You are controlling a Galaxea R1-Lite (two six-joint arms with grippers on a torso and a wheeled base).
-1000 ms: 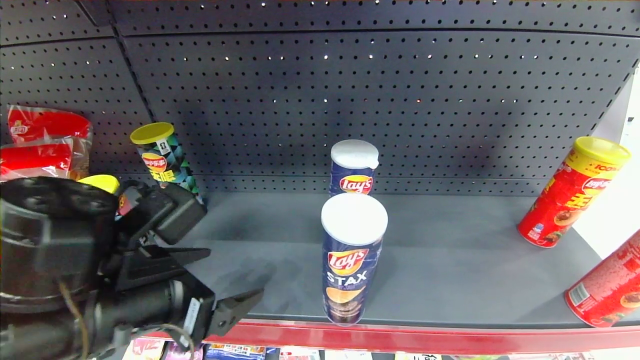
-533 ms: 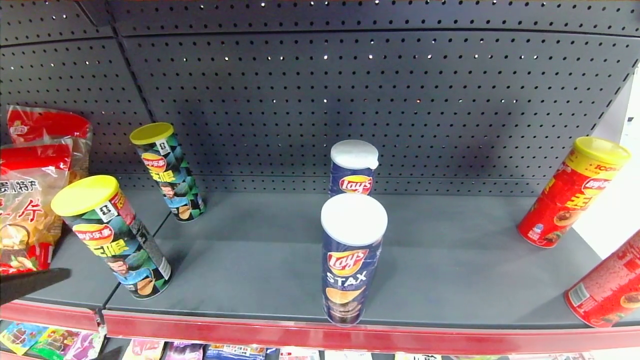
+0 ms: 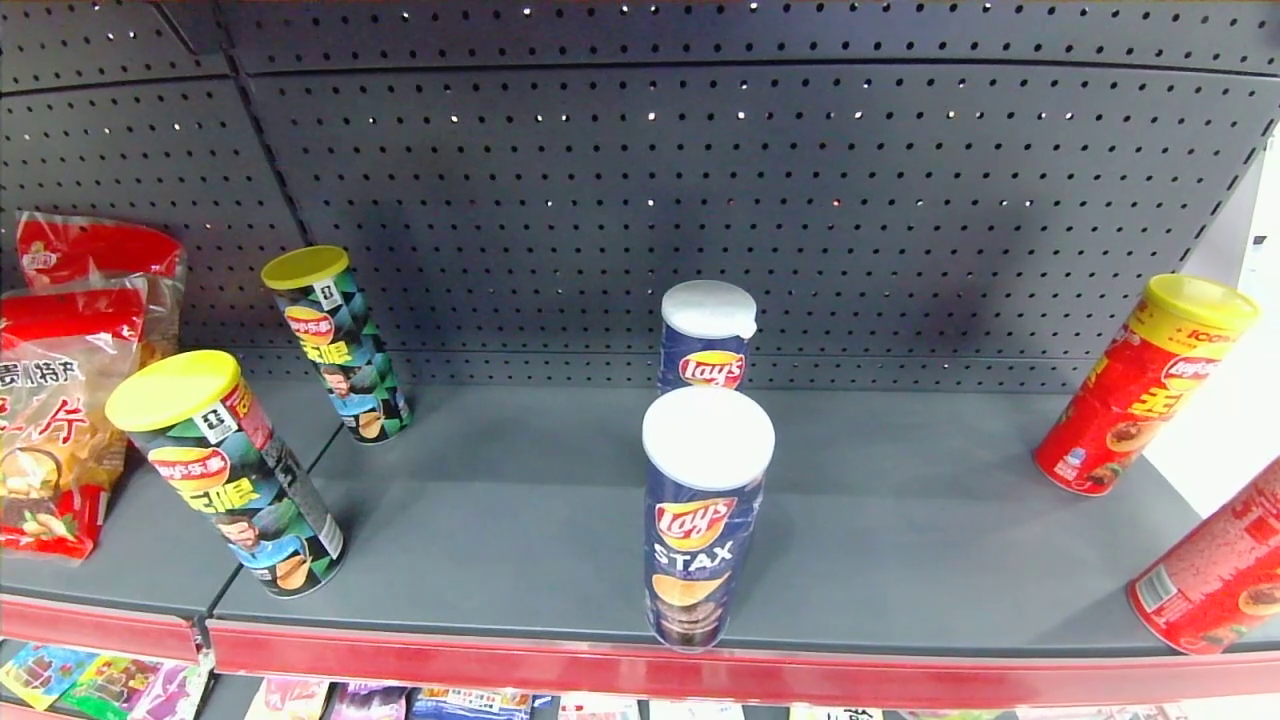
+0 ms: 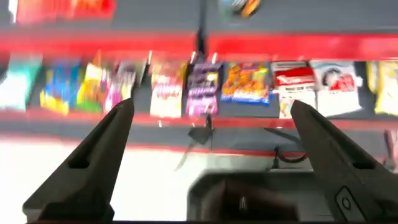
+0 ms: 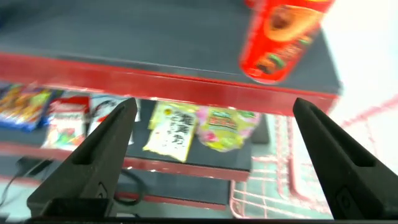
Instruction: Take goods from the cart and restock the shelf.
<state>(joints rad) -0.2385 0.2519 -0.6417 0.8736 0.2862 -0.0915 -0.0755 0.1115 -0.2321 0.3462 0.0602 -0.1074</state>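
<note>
This is a shop. A long grey metal shelf with a red front edge [image 3: 900, 560] holds tall round crisp cans [image 3: 705, 510]. Rows of small bright snack packets [image 4: 202, 87] show between the jaws of the left gripper [image 4: 211, 104].

Head camera looks down on shelf [image 3: 900, 540], close; wrist cameras lower, facing front; all share red lip [image 3: 500, 660].

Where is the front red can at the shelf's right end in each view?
Head view: front red can, lower right corner, cropped.
Right wrist view: the can at the top, just behind the red shelf lip.
Left wrist view: another stretch of that lip, farther left.
Shared landmark: the red shelf lip.
</note>
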